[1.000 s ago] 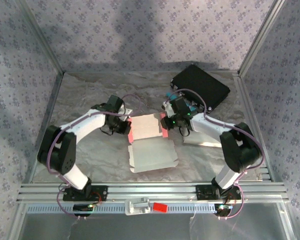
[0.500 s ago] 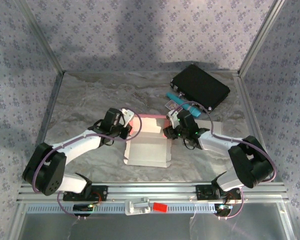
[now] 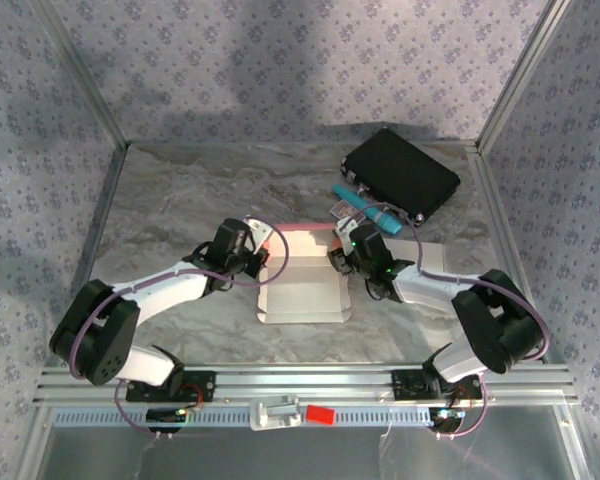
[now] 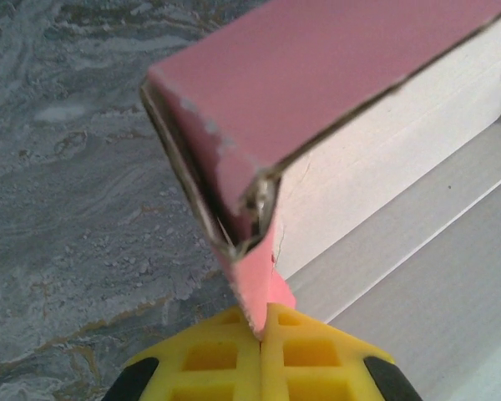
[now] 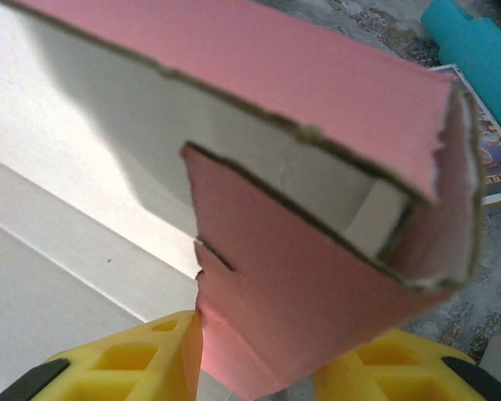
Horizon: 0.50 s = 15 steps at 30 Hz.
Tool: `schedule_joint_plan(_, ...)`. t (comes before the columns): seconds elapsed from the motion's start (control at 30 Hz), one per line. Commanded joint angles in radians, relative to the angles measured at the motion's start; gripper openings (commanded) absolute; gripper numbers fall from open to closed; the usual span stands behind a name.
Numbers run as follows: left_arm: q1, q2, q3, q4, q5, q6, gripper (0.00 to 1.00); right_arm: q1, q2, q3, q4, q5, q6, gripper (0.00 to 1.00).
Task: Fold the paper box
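Note:
The paper box (image 3: 302, 285), white inside and pink outside, lies open in the middle of the table with its back wall (image 3: 305, 230) raised. My left gripper (image 3: 263, 245) is at the box's back left corner. In the left wrist view its yellow fingers (image 4: 209, 359) are shut on a thin pink flap (image 4: 255, 284) hanging from that corner. My right gripper (image 3: 337, 257) is at the back right corner. Its yellow fingers (image 5: 125, 359) stand on either side of the folded pink side wall (image 5: 309, 292), which fills the gap between them.
A black case (image 3: 400, 175) lies at the back right. A teal cylinder (image 3: 368, 207) and a small printed card (image 3: 342, 208) rest just behind the box, close to my right gripper. A white sheet (image 3: 432, 262) lies under the right arm. Metal frame posts line both sides.
Both grippers have turned at the box's back corners. The box, flat a second ago with pink flaps spread, now has its back wall standing.

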Motion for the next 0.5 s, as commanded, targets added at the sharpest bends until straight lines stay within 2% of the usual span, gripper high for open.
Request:
schedule_joint_plan(0.0, -0.006, 0.016, 0.021, -0.003, -0.014, -0.021, 0.00, 0.009, 0.036, 0.035, 0.041, 0.049, -0.026, 0.36)
schedule_joint_plan(0.23, -0.005, 0.048, 0.080, -0.047, 0.018, -0.024, 0.00, -0.002, 0.087, 0.106, 0.017, -0.020, -0.022, 0.21)
schedule_joint_plan(0.47, -0.005, 0.054, 0.100, -0.069, 0.037, -0.029, 0.00, -0.009, 0.161, 0.189, -0.044, 0.018, -0.005, 0.17)
